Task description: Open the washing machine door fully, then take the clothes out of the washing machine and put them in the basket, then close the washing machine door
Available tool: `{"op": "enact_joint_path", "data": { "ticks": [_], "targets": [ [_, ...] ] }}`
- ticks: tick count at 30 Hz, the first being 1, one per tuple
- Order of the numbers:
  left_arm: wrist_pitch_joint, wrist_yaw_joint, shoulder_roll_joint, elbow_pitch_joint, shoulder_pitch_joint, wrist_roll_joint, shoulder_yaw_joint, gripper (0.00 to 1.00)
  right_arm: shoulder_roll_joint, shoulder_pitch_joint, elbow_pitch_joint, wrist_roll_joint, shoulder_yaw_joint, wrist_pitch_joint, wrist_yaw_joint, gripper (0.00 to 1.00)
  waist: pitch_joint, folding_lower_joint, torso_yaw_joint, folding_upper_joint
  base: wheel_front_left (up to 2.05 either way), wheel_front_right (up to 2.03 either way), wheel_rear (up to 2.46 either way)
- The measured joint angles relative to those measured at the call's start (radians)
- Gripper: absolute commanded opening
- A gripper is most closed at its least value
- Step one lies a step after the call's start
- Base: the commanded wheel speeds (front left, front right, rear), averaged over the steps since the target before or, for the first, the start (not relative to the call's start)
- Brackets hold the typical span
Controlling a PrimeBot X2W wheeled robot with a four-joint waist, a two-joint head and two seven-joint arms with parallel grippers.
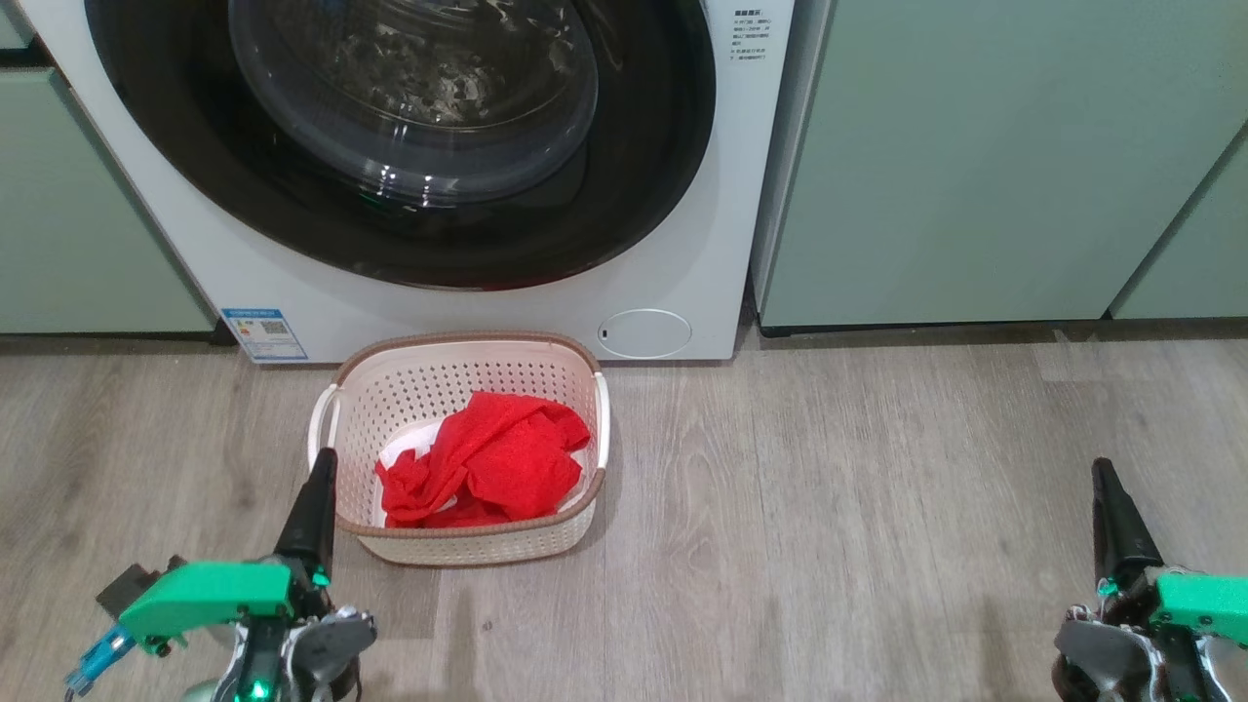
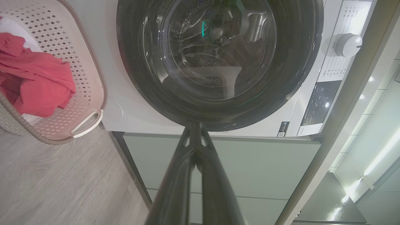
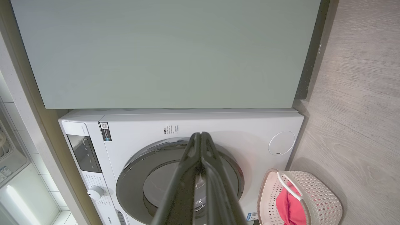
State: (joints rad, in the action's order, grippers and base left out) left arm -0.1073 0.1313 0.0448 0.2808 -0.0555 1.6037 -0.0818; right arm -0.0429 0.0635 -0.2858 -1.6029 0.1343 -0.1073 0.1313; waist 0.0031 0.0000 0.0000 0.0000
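while clothes (image 1: 483, 458) lie in the basket (image 1: 468, 339), the door (image 1: 648, 146) sits shut.

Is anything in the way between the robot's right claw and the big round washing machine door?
Nothing visible is. Only floor lies between the shut right gripper and the closed washing machine door. The basket holding the clothes sits below the door, well to that gripper's left.

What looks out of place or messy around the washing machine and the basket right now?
Nothing stands out. The washing machine door is shut against the machine. The clothes lie wholly inside the basket, which stands upright on the floor just in front. Nothing lies spilled around it.
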Motion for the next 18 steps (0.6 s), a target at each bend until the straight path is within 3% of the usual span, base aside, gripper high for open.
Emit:
{"op": "enact_joint_path", "data": {
  "ticks": [18],
  "targets": [
    [0.000, 0.000, 0.000, 0.000, 0.000, 0.000, 0.000, 0.00, 0.000, 0.000, 0.000, 0.000, 0.000, 0.000, 0.000, 0.00, 0.000, 0.0000, 0.000, 0.0000, 0.00, 0.00, 0.00]
  ]
}}
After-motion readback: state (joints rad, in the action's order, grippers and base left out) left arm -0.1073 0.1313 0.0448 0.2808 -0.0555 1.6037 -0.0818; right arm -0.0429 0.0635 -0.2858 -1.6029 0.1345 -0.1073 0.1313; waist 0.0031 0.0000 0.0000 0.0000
